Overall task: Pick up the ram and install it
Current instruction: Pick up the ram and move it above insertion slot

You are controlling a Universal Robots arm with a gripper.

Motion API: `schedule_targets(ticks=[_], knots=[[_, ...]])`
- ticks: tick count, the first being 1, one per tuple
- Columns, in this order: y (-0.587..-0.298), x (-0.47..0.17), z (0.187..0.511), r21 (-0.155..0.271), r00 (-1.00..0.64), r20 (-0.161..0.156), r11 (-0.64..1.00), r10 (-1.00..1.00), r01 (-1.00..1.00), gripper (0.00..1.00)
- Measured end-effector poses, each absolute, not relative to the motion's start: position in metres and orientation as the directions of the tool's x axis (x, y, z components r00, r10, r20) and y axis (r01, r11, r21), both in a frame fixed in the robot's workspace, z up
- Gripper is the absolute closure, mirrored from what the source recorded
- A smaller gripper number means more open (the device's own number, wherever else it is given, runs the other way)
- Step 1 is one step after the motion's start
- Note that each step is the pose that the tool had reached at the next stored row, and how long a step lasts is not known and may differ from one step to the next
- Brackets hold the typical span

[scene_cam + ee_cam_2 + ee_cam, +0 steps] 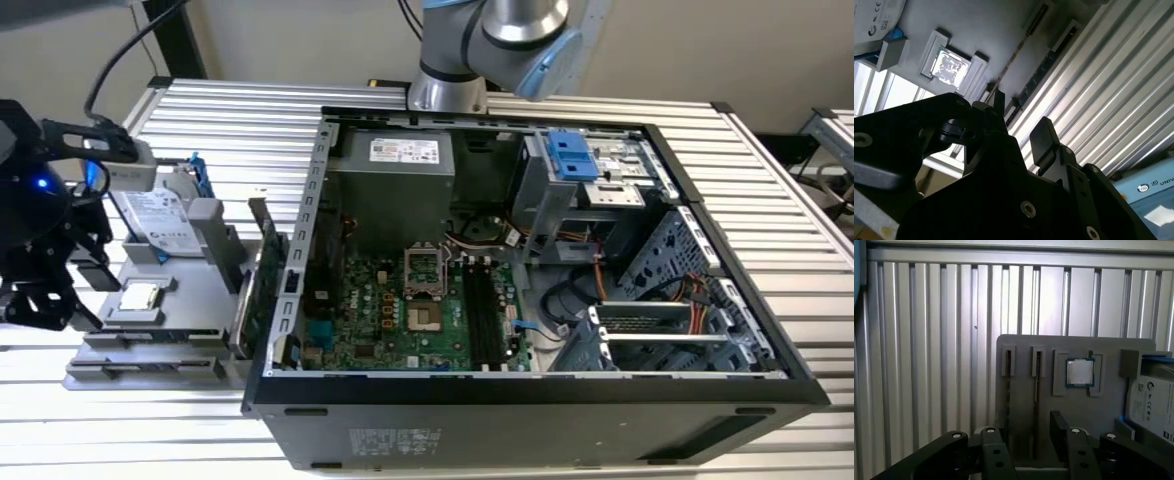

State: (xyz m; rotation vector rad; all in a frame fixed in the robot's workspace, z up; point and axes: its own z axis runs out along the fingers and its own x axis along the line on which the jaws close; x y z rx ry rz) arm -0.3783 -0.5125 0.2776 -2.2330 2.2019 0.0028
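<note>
**Our pincer hangs released over the parts holder, above the ram.**

In the first wrist view we see the gripper [1024,426] with its two black fingers [1061,440] spread wide and nothing between them. The ram [1037,390] stands on edge in a narrow slot of the grey holder [1019,347], in line with that gap. Neither finger touches it. Near it on the holder we find the square processor chip [1080,372], and past that a hard drive [1154,405]. In the exterior view the open computer case [534,410] lies on the slatted table [761,180] to the exterior view's right of the holder, its black memory slots [483,318] bare on the motherboard [380,325].
</note>
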Motion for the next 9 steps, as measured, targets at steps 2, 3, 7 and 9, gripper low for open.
schedule_targets(ticks=[2, 3, 7, 9], knots=[[-0.514, -0.378, 0.274, -0.003, 0.014, -0.005, -0.014, -1.0, -1.0, 0.0], [-0.514, -0.378, 0.272, -0.003, 0.014, -0.005, -0.014, -1.0, -1.0, 0.0], [-0.516, -0.378, 0.265, -0.003, 0.014, -0.005, -0.014, -1.0, -1.0, 0.0], [-0.517, -0.378, 0.261, -0.003, 0.014, -0.005, -0.014, -1.0, -1.0, 0.0]])
